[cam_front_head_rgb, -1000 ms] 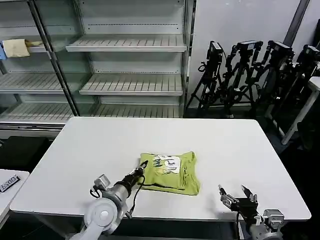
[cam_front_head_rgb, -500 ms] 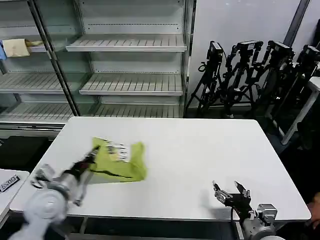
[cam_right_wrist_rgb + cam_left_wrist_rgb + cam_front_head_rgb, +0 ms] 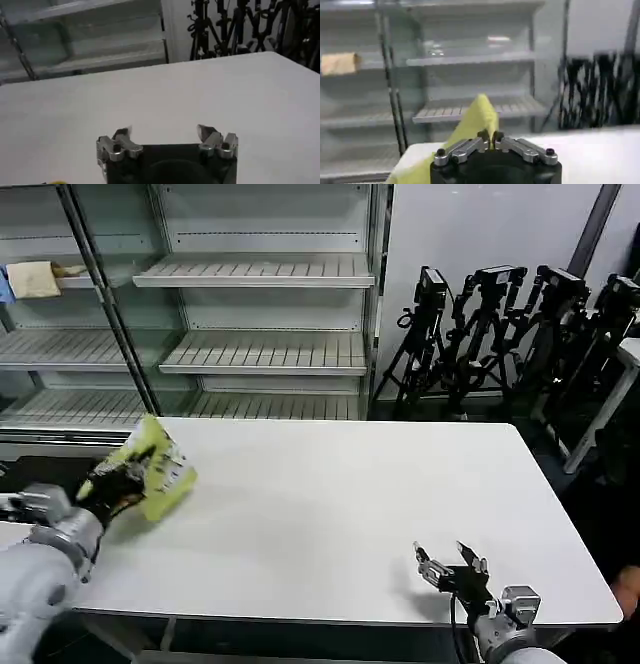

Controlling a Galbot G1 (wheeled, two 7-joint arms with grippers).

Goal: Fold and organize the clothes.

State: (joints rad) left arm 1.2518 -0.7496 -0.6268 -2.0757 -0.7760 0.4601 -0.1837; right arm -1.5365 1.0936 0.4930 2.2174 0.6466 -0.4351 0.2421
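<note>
Left gripper point(image 3: 122, 476) clamps folded T-shirt point(image 3: 160, 466) above table's point(image 3: 330, 504) far-left edge; right gripper point(image 3: 447, 565) spread wide, near-right.

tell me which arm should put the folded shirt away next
Left, probably. The left gripper is shut on the folded T-shirt at the table's left edge, nearest the shelves; the right gripper hovers open, empty.

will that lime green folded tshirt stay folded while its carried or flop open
Probably floppy: the soft lime-green folded T-shirt droops around the left gripper, shut on it above the white table. Likely light, since one pinch lifts it. Its layers may slip open.
</note>
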